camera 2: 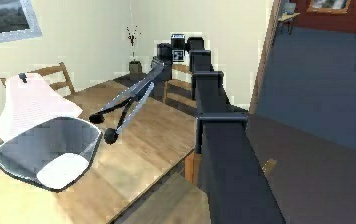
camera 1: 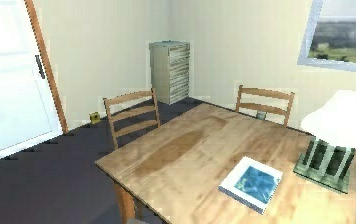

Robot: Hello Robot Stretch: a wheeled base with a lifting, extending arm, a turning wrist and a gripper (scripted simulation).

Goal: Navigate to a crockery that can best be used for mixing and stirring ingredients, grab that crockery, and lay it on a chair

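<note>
Near the left is a round grey bowl (camera 2: 48, 152) with a white inside. It is tipped, and its mouth faces up and toward the near side. The wooden table (camera 2: 151, 150) is under or behind it. The gripper (camera 2: 104, 128) ends right at the bowl's far rim. I cannot tell if it holds the bowl. A white lamp (camera 2: 31, 100) stands just past the bowl, then a wooden chair (camera 2: 56, 75). The dark arm (camera 2: 226, 150) reaches far along the right.

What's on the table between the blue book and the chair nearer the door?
Nothing: in the forward view, bare wooden tabletop runs from the book to that chair.
</note>
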